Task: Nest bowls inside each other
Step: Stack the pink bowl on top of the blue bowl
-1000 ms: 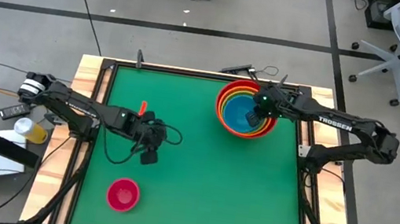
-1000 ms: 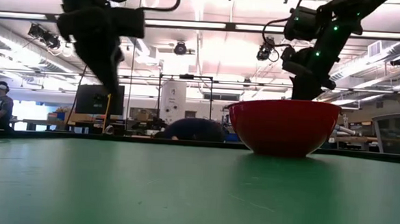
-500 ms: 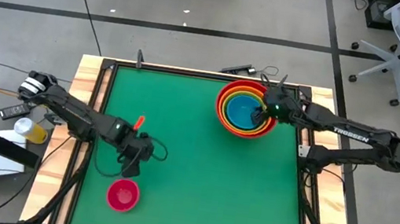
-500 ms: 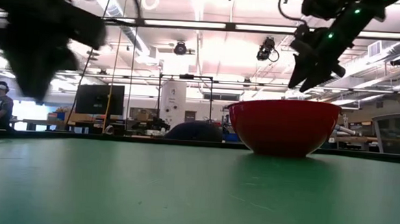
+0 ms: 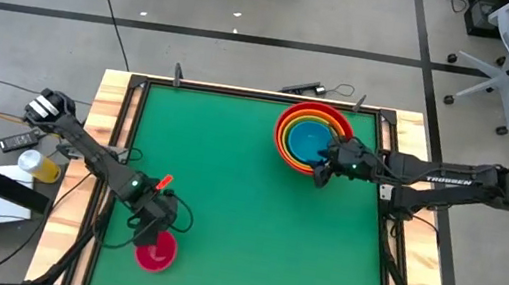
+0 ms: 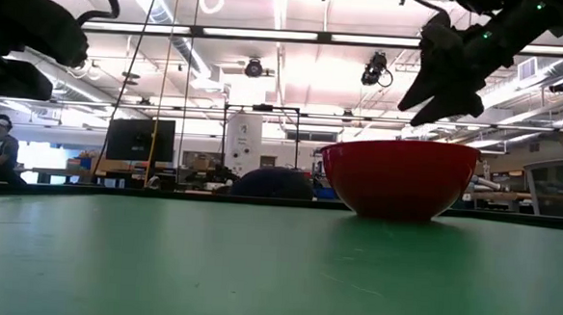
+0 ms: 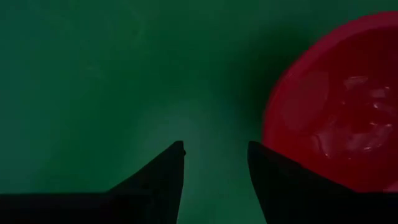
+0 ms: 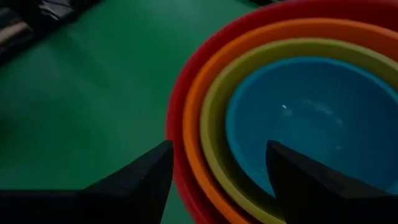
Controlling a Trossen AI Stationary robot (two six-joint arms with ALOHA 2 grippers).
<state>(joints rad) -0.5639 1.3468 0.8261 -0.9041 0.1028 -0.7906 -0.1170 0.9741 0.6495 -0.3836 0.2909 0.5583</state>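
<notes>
Pink small bowl (image 5: 155, 250) sits near the tabletop's front-left corner; the open left gripper (image 5: 151, 233) is off to one side of it. Right gripper (image 5: 319, 169), open, hovers beside the nested stack (image 5: 310, 136).

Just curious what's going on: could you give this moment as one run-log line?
left gripper: open, beside small red bowl | right gripper: open, empty, beside nested bowl stack | small bowl not yet nested

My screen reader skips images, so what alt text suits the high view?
Overhead, the left gripper hangs open beside a small pink bowl near the green table's front, while the right gripper, open, sits at the rim of a nested bowl stack.
</notes>
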